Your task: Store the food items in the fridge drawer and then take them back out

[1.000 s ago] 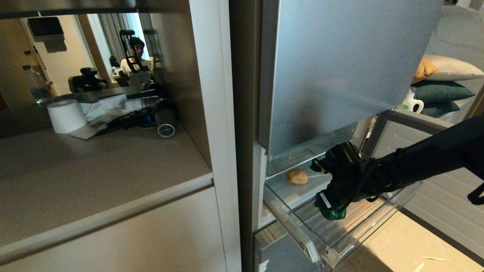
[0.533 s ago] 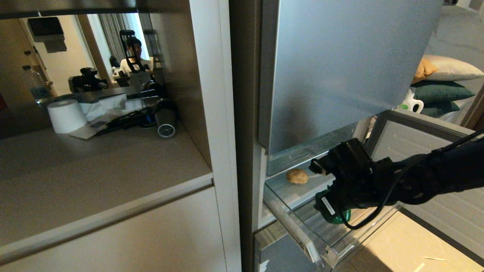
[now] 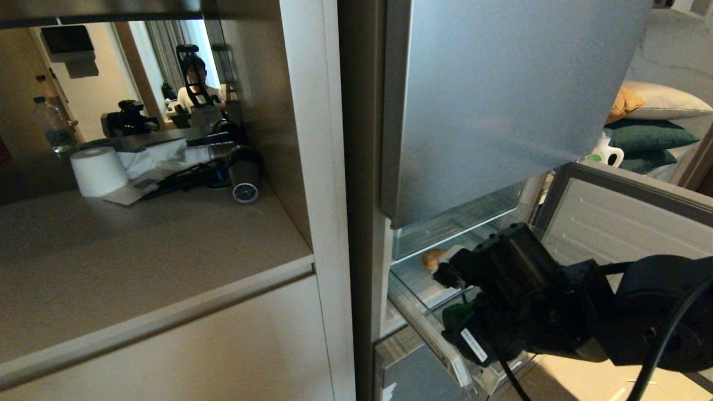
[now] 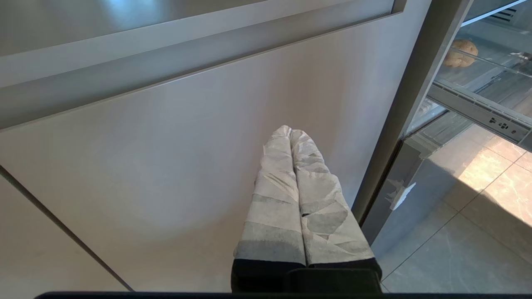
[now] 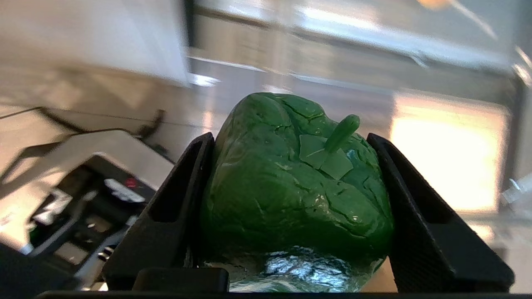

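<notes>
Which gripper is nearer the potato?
Right. The right gripper, clamped on the pepper, is over the drawer beside the potato. The left gripper faces the cabinet door.

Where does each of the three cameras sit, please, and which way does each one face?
Head view: high, facing down at the cabinet counter and open fridge drawer; the right arm shows.
Left wrist view: behind the shut left tool, facing a beige cabinet door.
Right wrist view: behind the right tool, clamped on the green bell pepper.
Head and left wrist views share the potato.
</notes>
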`<state>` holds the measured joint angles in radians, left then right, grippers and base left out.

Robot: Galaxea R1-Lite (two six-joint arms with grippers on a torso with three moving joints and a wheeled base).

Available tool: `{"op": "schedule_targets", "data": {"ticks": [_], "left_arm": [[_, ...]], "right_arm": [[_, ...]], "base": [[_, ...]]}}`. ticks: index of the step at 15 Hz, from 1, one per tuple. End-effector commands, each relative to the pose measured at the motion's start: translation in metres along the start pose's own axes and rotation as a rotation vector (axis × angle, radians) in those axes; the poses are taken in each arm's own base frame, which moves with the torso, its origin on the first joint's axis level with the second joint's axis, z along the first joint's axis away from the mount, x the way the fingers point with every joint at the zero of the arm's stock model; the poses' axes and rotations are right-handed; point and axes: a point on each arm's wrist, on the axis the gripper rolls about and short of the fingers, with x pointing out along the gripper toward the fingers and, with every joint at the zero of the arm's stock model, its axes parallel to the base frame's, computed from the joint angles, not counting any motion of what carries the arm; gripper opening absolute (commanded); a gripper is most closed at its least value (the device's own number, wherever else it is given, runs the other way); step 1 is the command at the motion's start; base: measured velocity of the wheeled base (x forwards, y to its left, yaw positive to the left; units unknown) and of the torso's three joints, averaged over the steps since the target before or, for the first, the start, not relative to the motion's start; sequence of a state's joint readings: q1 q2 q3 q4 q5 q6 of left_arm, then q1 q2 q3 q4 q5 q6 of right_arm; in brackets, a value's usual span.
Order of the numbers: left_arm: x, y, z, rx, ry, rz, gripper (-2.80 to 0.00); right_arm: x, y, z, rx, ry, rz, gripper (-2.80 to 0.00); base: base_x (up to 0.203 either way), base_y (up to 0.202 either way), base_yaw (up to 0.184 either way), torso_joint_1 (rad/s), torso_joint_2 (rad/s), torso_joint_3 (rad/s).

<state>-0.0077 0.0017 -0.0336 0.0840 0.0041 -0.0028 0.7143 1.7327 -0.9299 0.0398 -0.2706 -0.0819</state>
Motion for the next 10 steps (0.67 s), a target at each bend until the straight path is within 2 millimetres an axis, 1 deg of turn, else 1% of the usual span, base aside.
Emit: {"op": "schedule_targets", "data": {"ticks": [1, 4, 6, 9, 10], "left_arm": [[0.000, 0.000, 0.000, 0.000, 0.000, 0.001, -2.80], [0.000, 0.000, 0.000, 0.000, 0.001, 0.001, -2.80], [0.000, 0.000, 0.000, 0.000, 0.000, 0.001, -2.80], [0.000, 0.000, 0.000, 0.000, 0.000, 0.001, -2.80], [0.000, 0.000, 0.000, 0.000, 0.000, 0.001, -2.80]], "right_arm": [[-0.009, 0.018, 0.007, -0.035, -0.041, 0.044, -2.80], [-0.004, 0.041, 0.034, -0.070, -0.104, 0.084, -2.80], [0.001, 0.052, 0.057, -0.070, -0.169, 0.106, -2.80], [0.023, 0.073, 0.094, -0.067, -0.324, 0.130, -2.80], [0.030, 0.079, 0.104, -0.070, -0.360, 0.135, -2.80]], "base": [[0.000, 0.000, 0.000, 0.000, 0.00, 0.000], [0.000, 0.000, 0.000, 0.000, 0.00, 0.000], [0.000, 0.000, 0.000, 0.000, 0.00, 0.000], [0.000, 0.000, 0.000, 0.000, 0.00, 0.000], [0.000, 0.000, 0.000, 0.000, 0.00, 0.000]]}}
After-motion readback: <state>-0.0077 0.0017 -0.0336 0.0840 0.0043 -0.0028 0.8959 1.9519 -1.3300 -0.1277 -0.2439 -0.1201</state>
